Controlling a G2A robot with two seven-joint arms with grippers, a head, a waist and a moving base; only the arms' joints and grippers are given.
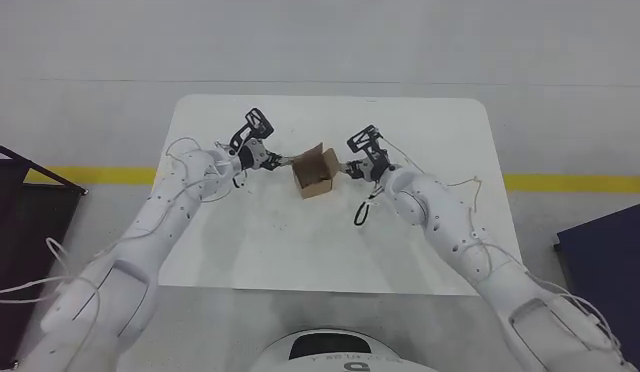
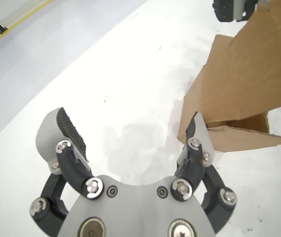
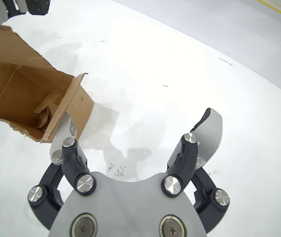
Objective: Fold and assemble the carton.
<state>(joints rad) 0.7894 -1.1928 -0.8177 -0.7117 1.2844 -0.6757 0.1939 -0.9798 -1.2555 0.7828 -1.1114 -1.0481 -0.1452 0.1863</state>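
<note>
A small brown carton (image 1: 315, 172) stands near the middle of the white table (image 1: 420, 252), its top open and one flap raised. My left gripper (image 1: 270, 142) is open at the carton's left side. In the left wrist view, one finger (image 2: 197, 129) rests against the low corner of the carton (image 2: 241, 82), while the gripper (image 2: 128, 122) holds nothing. My right gripper (image 1: 352, 152) is open at the carton's right side. One of its fingers (image 3: 67, 127) touches the outside of the carton (image 3: 29, 92) wall. The gripper (image 3: 138, 122) is otherwise over bare table.
A yellow floor line (image 1: 570, 183) runs under the table. A dark stand (image 1: 25, 202) is at the left and a dark blue object (image 1: 605, 252) at the right. Free table surface lies in front of and behind the carton.
</note>
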